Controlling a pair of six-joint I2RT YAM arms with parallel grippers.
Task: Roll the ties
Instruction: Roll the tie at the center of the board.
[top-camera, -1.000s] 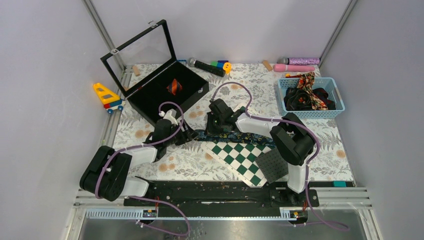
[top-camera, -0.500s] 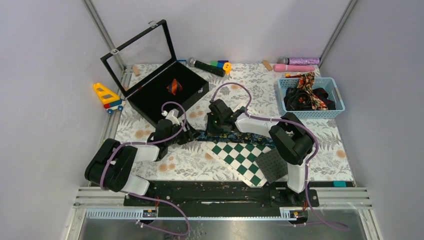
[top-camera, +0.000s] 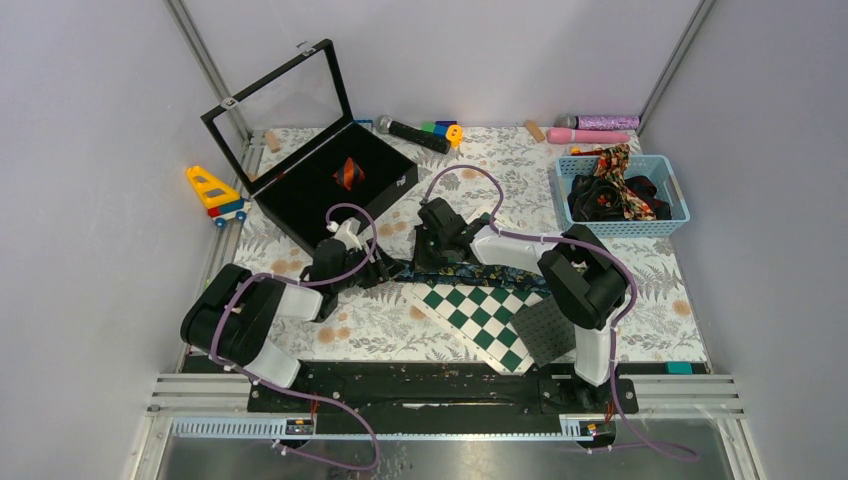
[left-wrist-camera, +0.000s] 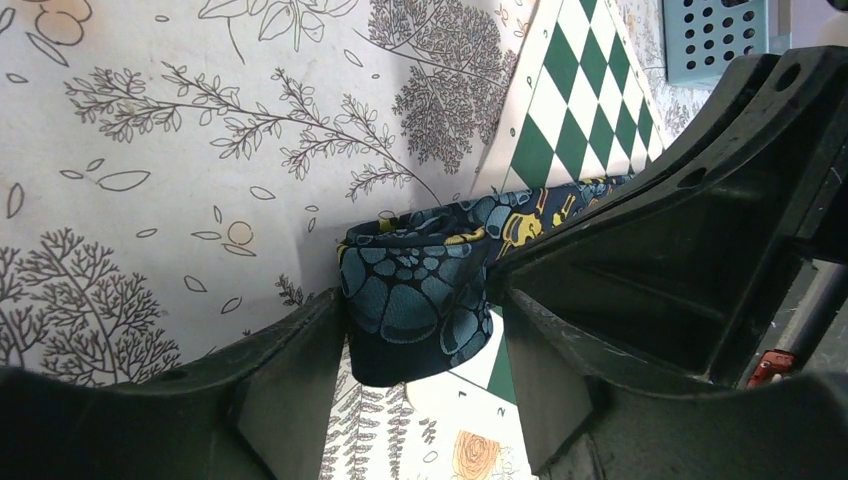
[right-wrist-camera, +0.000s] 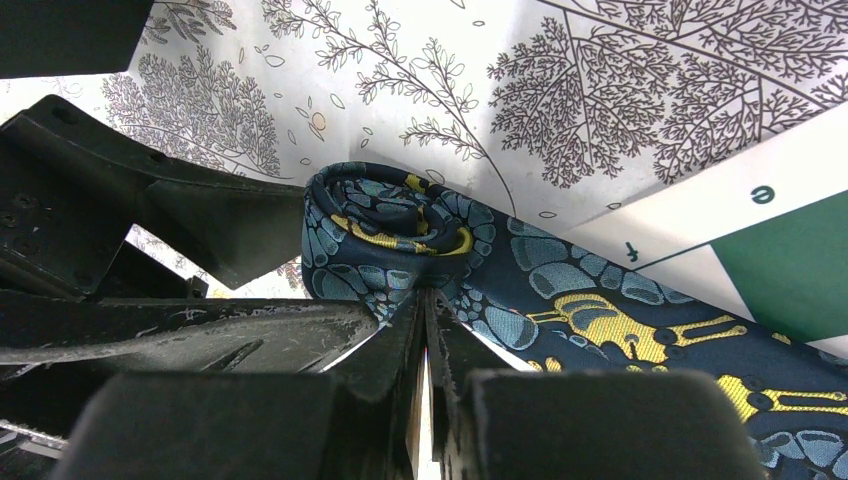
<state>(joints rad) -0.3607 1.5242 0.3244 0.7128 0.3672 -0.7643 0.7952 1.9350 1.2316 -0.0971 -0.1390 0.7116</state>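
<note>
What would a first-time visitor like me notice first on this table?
Mid-table, a dark navy-teal patterned fabric necktie has its end wound into a small roll between the left arm's jaws, its tail lying across the middle of a green-and-white chequered board. Far left, an open black glass-lidded case holds a rolled red-and-black striped tie; far right, a blue plastic basket holds a tangle of more ties.

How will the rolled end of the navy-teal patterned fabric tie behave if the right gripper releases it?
Probably unwinds: the navy-teal patterned tie roll is soft, loosely coiled cloth held in the right gripper. Its unrolled tail lies limp, so expect floppy, light handling.
</note>
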